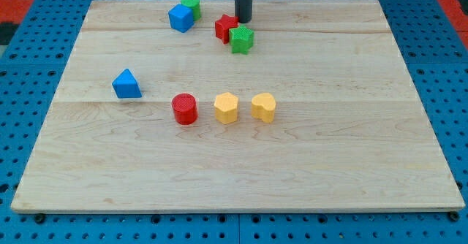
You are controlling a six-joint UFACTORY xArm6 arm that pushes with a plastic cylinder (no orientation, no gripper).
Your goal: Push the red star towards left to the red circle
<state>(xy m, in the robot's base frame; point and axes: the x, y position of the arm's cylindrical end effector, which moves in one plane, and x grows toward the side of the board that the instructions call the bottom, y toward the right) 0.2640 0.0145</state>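
Blocks count two red, two blue, two green, two yellow (226, 107).

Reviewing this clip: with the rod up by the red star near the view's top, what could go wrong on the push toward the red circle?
1. The green star touches the red star, so it may get dragged along.
2. My tip sits above and to the right of the red star; a push from there likely drives it down-left, short of a spot left of the red circle.

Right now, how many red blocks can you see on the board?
2. The red star sits near the view's top, touching the green block, just below my tip. The red circle stands mid-board, left of the yellow blocks. None looks hidden.
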